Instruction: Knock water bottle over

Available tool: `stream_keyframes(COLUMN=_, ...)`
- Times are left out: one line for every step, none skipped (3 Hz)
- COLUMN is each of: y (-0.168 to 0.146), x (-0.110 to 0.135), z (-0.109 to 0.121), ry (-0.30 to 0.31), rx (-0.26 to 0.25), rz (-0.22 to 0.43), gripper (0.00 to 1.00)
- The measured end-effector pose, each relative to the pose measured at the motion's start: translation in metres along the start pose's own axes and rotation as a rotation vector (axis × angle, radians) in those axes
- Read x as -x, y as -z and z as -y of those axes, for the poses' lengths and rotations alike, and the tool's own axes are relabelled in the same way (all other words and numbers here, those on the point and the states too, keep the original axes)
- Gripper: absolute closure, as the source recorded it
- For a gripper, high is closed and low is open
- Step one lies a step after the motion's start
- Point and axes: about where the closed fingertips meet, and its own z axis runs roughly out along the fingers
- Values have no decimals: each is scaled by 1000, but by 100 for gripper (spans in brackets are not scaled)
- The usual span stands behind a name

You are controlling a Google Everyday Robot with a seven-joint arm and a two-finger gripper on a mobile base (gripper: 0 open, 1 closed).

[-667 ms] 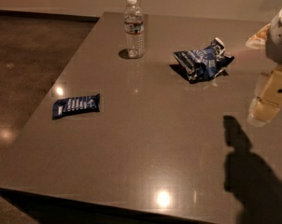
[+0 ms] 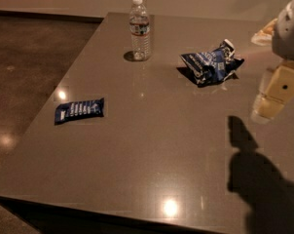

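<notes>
Water bottle (image 2: 139, 29) upright, clear, ribbed, white-capped, jaws far right

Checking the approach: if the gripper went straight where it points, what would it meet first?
Probably the table; the gripper points down at the right edge, far from the bottle.

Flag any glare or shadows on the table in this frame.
Camera view: bright glints on the table near its front edge and beside the flat blue packet. Camera view: the arm's dark shadow lies bottom right, below the gripper at the right edge. The water bottle casts a small shadow.
</notes>
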Motion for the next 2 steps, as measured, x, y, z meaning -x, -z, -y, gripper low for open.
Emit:
stream_keyframes(y=-8, x=19, z=26, ry=-6, rx=-13, rz=45, gripper=0)
stream_keyframes(y=-25, x=48, z=64, ry=-43, rx=-34, rz=89, gripper=0)
